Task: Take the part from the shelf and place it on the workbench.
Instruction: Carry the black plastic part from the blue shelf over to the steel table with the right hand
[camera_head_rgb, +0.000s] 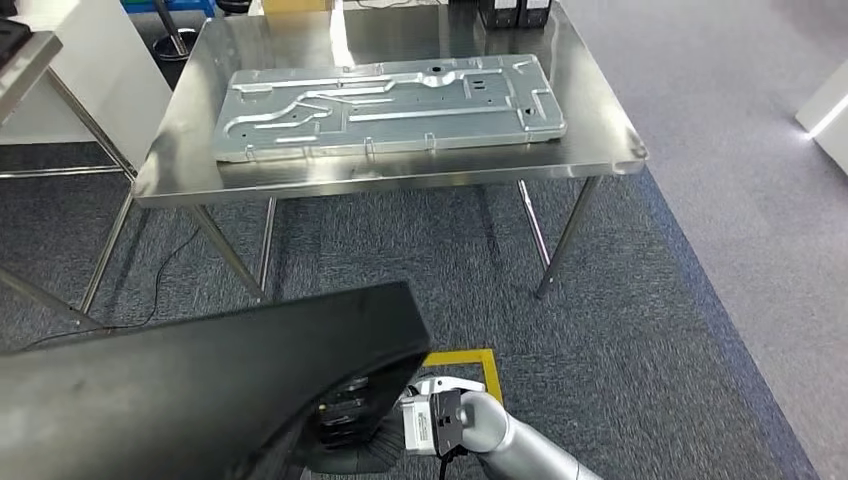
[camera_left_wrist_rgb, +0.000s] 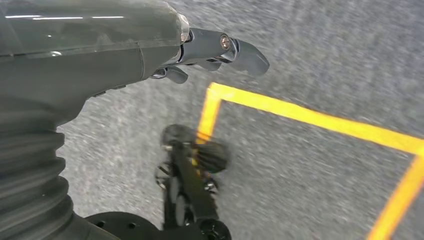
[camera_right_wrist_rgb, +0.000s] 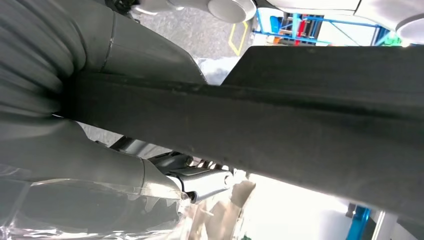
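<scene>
Low in the head view, one large black part (camera_head_rgb: 200, 400) crosses the foreground, flat and wide, its pointed corner toward the desk (camera_head_rgb: 600, 150). One right hand (camera_head_rgb: 350, 420) grips its near edge from beneath; the dark fingers (camera_head_rgb: 345, 410) sit under the panel, and the silver right arm (camera_head_rgb: 510, 440) runs off behind them. At the right wrist, the same part (camera_right_wrist_rgb: 300, 130) spans the picture as a thick dark slab, clamped between the grey thumb (camera_right_wrist_rgb: 145, 55) on one face and the fingers (camera_right_wrist_rgb: 200, 180) on the other. One left hand (camera_left_wrist_rgb: 200, 55) hangs over the grey carpet (camera_left_wrist_rgb: 325, 60), holding nothing; its dark fingers (camera_left_wrist_rgb: 235, 50) lie close together, slightly curled. One yellow floor marking (camera_left_wrist_rgb: 300, 115) forms a corner on the carpet below it.

Ahead stands one steel desk, well apart from the held part. One silver stamped metal plate (camera_head_rgb: 390, 105) lies along its middle, its long side parallel to the near edge. Two dark boxes (camera_head_rgb: 515, 12) stand at the far right corner.
</scene>
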